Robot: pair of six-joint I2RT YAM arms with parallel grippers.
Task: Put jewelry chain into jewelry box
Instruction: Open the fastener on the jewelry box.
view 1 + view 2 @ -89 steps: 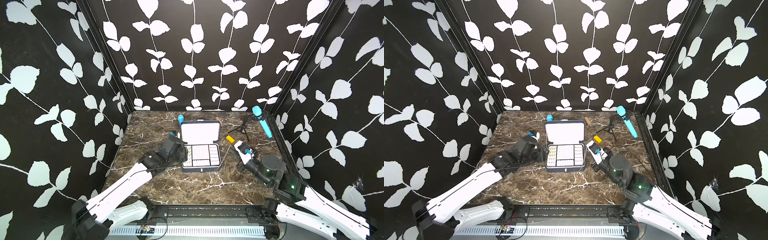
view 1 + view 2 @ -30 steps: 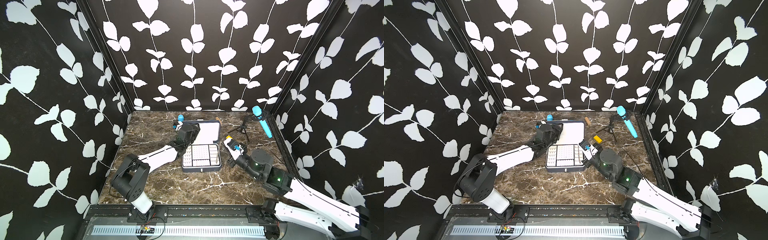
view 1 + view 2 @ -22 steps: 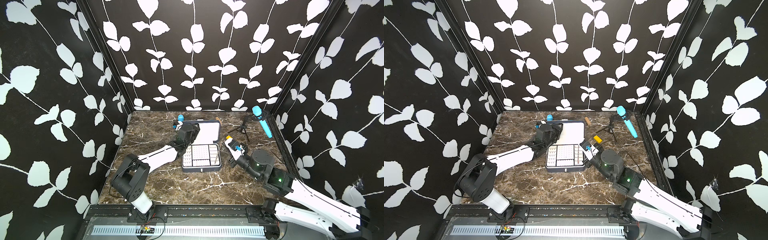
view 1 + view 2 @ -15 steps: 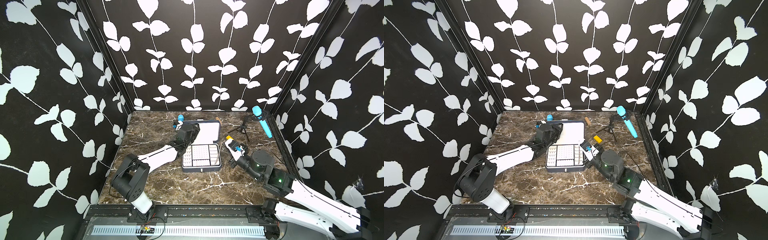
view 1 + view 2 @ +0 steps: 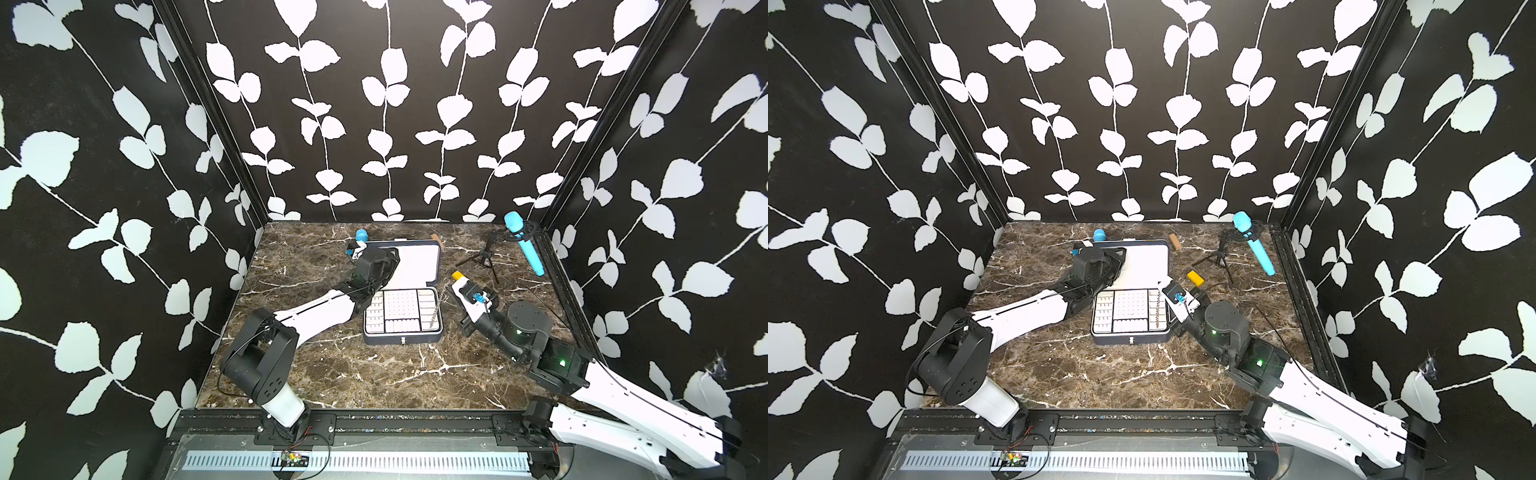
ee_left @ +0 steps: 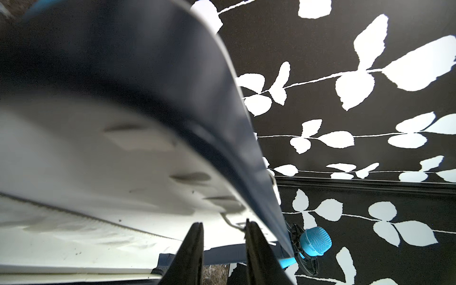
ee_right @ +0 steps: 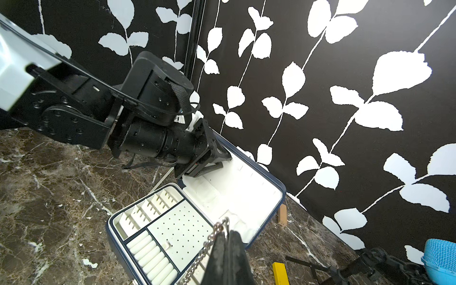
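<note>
The jewelry box (image 5: 401, 338) (image 5: 1129, 338) stands open mid-table, white tray facing up and lid tilted back. My right gripper (image 5: 453, 289) (image 5: 1163, 286) (image 7: 228, 234) is shut on the jewelry chain (image 5: 434, 316) (image 5: 1158, 309) (image 7: 204, 249). The chain hangs over the tray's right-hand compartments. My left gripper (image 5: 392, 258) (image 5: 1119, 257) (image 6: 225, 234) (image 7: 219, 160) sits at the lid's left edge, against the white lining. Its jaws stand a narrow gap apart with nothing between them, and the navy lid (image 6: 172, 74) fills most of the left wrist view.
A yellow block (image 5: 457, 275) (image 5: 1195, 277) (image 7: 280, 272) lies just right of the box behind my right gripper. A blue microphone (image 5: 523, 245) (image 6: 314, 240) on a black tripod stands at the back right. A small wooden block (image 5: 435, 237) and a blue ball (image 5: 361, 235) lie behind the lid.
The left arm went from beside the tray to the lid's left edge, and its jaws have narrowed. The right gripper carried the chain leftward, over the tray's right side.
</note>
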